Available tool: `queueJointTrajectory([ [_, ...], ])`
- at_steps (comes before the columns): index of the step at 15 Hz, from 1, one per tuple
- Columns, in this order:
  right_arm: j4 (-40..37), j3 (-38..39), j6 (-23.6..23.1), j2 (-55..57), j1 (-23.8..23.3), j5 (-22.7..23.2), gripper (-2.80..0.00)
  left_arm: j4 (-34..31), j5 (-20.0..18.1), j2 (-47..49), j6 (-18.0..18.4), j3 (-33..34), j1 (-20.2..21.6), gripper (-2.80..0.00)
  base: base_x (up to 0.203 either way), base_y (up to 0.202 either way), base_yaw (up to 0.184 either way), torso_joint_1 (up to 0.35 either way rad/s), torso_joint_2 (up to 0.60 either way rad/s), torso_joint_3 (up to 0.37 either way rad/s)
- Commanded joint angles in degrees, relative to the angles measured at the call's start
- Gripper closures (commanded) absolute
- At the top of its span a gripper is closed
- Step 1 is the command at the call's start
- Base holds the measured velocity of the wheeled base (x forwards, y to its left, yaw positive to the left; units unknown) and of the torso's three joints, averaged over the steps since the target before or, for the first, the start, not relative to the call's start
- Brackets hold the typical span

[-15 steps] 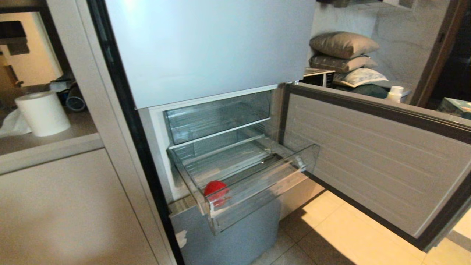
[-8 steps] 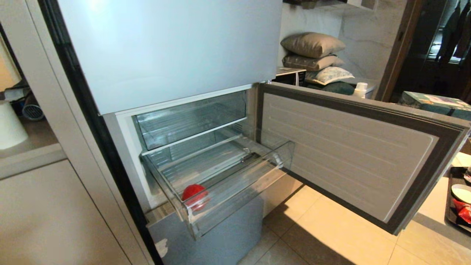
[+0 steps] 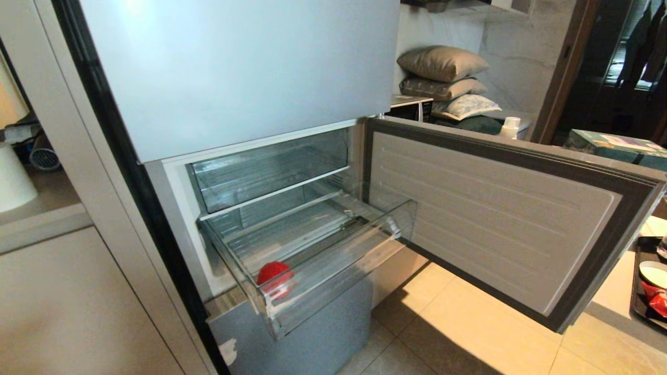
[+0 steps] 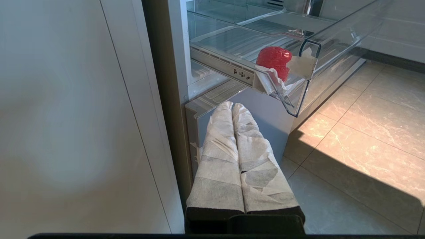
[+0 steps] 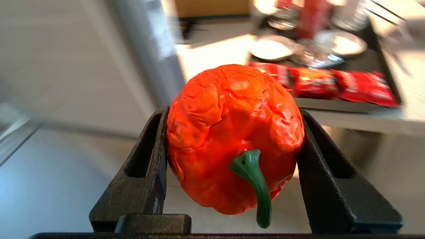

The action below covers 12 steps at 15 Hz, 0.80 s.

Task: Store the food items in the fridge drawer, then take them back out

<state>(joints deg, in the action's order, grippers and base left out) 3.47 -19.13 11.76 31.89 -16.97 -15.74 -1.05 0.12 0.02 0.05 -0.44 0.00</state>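
Right gripper [image 5: 232, 172], outside the head view, clamps a red bell pepper [image 5: 232, 139], probably near a blurred tray [image 5: 332, 103]; left gripper [image 4: 237, 109] hangs closed, empty; a red item [image 3: 274, 274] sits in the fridge drawer [image 3: 338, 271], whose tall front wall could snag the pepper.

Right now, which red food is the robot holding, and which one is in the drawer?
The wrinkly red pepper with the green stem is clamped in the right gripper. The other red food item lies in the fridge drawer's front corner, untouched.
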Motion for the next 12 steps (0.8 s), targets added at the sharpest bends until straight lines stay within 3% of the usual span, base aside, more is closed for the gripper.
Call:
queueJointTrajectory([
  [1, 5.7, -2.3, 0.6, 19.7, -9.8, 3.2, 0.0, 0.0, 0.1, -0.1, 0.0, 0.0, 0.0, 0.0, 0.0, 0.0, 0.0, 0.0, 0.0, 0.0],
  [6, 22.2, -7.7, 0.7, 46.0, -26.7, 10.5, 0.0, 0.0, 0.1, -0.1, 0.0, 0.0, 0.0, 0.0, 0.0, 0.0, 0.0, 0.0, 0.0, 0.0],
  [9, 30.7, -13.5, -0.5, 59.0, -32.8, 12.0, 0.0, 0.0, 0.1, -0.1, 0.0, 0.0, 0.0, 0.0, 0.0, 0.0, 0.0, 0.0, 0.0, 0.0],
  [12, 33.3, -23.3, -0.9, 69.9, -37.5, 15.9, 0.0, 0.0, 0.1, -0.1, 0.0, 0.0, 0.0, 0.0, 0.0, 0.0, 0.0, 0.0, 0.0, 0.0],
])
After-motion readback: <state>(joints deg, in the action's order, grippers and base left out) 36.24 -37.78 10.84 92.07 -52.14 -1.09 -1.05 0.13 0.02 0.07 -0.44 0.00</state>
